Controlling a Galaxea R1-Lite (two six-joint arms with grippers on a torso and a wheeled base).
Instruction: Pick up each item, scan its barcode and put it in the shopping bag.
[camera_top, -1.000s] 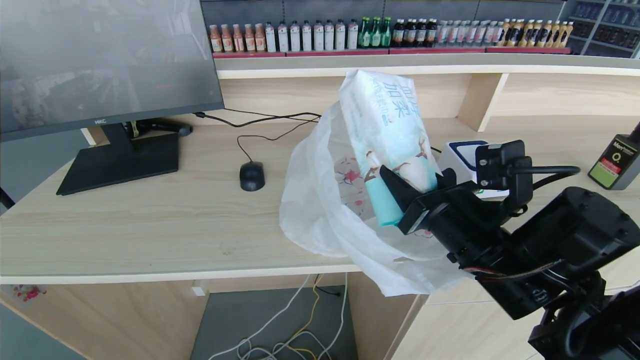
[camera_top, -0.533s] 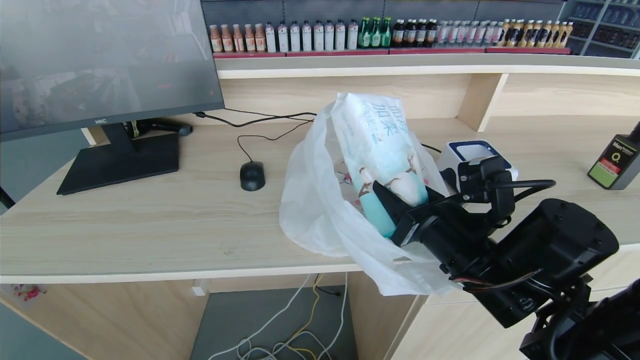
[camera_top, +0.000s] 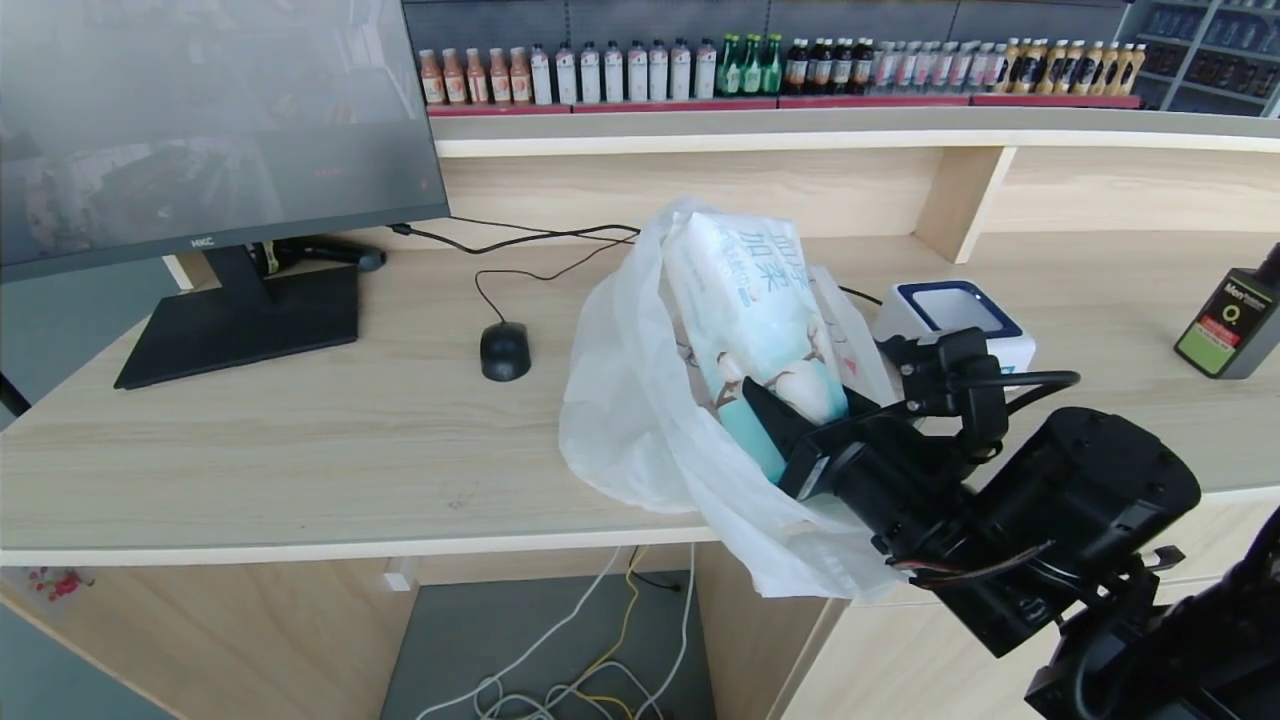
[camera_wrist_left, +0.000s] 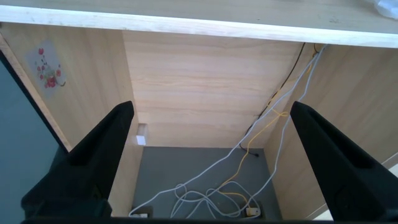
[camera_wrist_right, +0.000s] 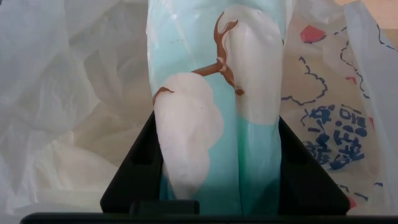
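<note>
Pack (camera_top: 752, 300) is sitting tilted inside bag (camera_top: 620, 430), top leaning toward 11 o'clock. Right gripper (camera_top: 812, 408) is clamping the pack's lower end between both fingers. Scanner (camera_top: 952, 312) is sitting at the bag's 3 o'clock, mouse (camera_top: 504, 352) at 9 o'clock. Left gripper (camera_wrist_left: 211, 121) is hanging spread wide, holding nothing, in front of counter (camera_top: 300, 450).

We find our right pincer (camera_top: 818, 378) at the mouth of the shopping bag (camera_top: 620, 420), which stands on the worktop (camera_top: 250, 440) near its front edge. The tissue pack (camera_top: 750, 290) leans inside the bag, its near end between the pincer's jaws. Behind the pincer, slightly to its right, sits the scanner (camera_top: 955, 310). Well to its left lies the mouse (camera_top: 503, 352), with the monitor (camera_top: 200, 120) farther left and back.
</note>
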